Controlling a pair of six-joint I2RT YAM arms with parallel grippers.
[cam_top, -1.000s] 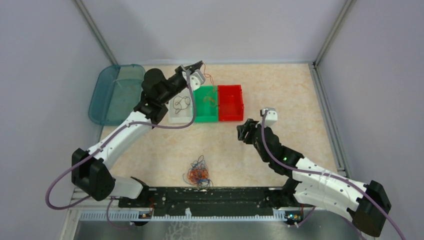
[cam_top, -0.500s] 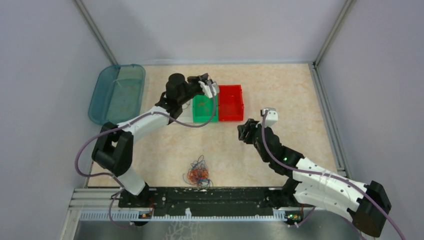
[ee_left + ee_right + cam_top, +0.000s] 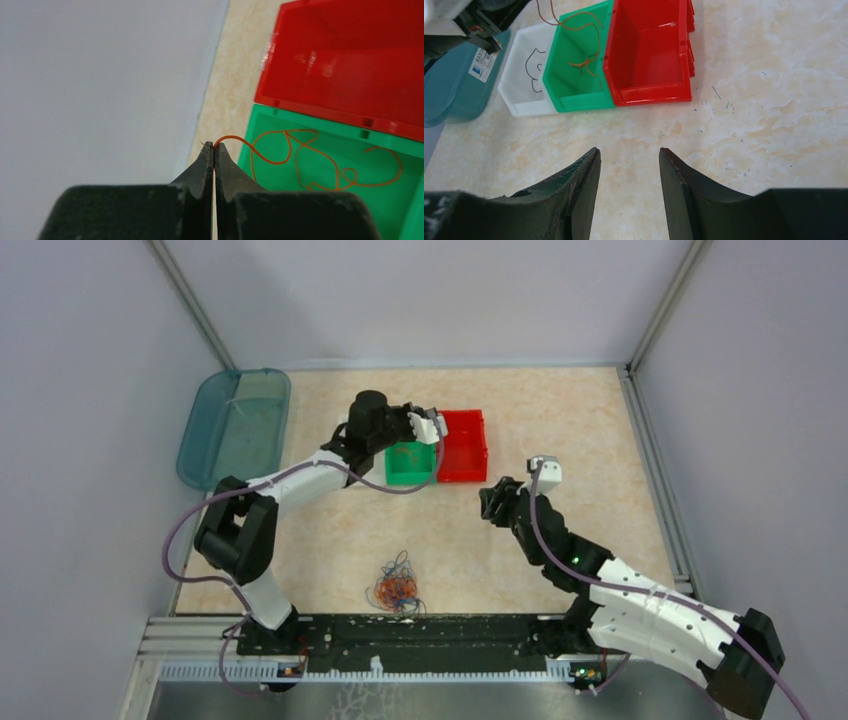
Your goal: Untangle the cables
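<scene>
Beige counter [image 3: 580, 420], grey walls [image 3: 420, 300] around. Left end effector [image 3: 214, 147], shut on an orange cable [image 3: 280, 150], over the green bin [image 3: 280, 200]; right end effector [image 3: 629, 150] open, empty, counter free around it. Cable clump [image 3: 397, 585] well in front of both.

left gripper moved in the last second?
Yes: left gripper moved down toward the green bin.

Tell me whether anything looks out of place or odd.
Nothing is spilled or damaged. One orange wire runs from the shut left fingers into the green bin, and a clump of cables lies apart on the table.
</scene>
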